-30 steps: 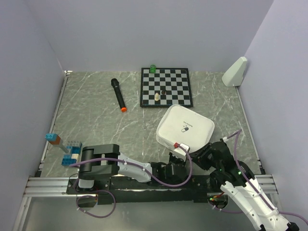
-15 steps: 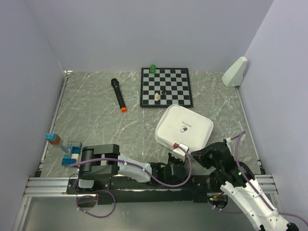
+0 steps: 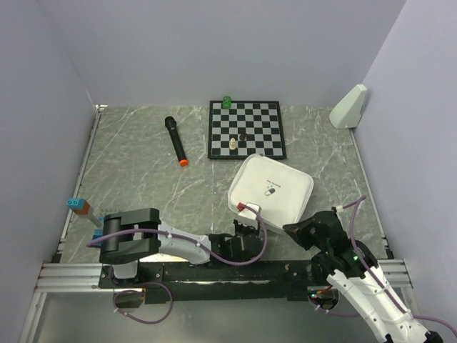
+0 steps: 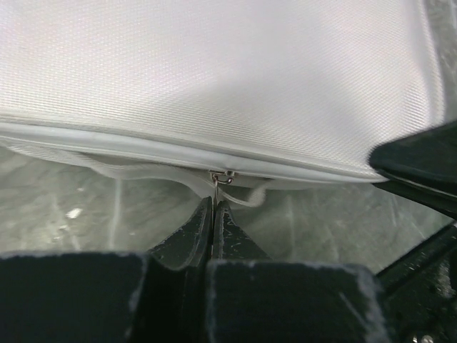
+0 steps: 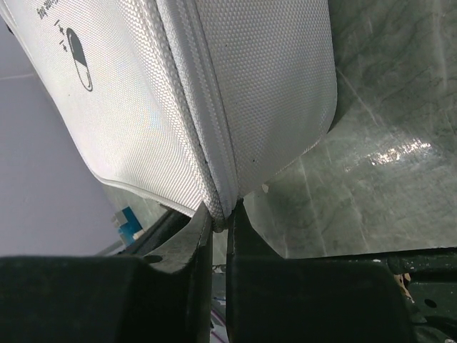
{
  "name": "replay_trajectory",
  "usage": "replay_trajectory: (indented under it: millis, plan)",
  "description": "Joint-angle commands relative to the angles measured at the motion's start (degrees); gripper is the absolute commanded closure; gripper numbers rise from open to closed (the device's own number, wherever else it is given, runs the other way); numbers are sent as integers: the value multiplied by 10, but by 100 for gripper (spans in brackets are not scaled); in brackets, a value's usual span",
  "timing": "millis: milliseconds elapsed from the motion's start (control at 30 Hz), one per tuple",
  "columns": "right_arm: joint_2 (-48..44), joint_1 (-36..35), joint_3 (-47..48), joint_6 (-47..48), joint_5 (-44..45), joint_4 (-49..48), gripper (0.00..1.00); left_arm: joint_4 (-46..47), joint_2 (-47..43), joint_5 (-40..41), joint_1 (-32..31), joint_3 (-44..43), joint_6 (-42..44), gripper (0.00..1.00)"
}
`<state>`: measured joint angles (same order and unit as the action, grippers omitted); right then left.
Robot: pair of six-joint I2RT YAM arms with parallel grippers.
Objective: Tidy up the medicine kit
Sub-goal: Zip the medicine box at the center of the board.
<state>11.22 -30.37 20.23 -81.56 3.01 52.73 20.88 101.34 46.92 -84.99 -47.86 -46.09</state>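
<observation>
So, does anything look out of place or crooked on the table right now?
The medicine kit sits askew, turned at an angle to the chessboard, with the left claw pinching its zipper pull and the right claw nipping its seam. A green piece perches on the chessboard's far edge.

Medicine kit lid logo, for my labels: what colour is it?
Half black, half white capsule logo; clearest in right wrist view.

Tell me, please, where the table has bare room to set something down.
Bare tabletop lies between microphone, left wall and toy blocks; also between chessboard and white wedge. Crowded at the near edge, where left gripper and right gripper pinch the medicine kit.
</observation>
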Motion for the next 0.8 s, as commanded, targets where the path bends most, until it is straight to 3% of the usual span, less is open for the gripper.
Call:
replay_trajectory:
  millis: [0,400,767]
  plan:
    - [-2,2,-2,34,51,10,100,-95,-29,56,24,40,-36,99]
    - [25,2,-10,50,36,-13,100,-151,-103,47,136,113,-104,99]
    - [62,3,-9,89,23,-42,100,-140,-160,24,240,155,-87,99]
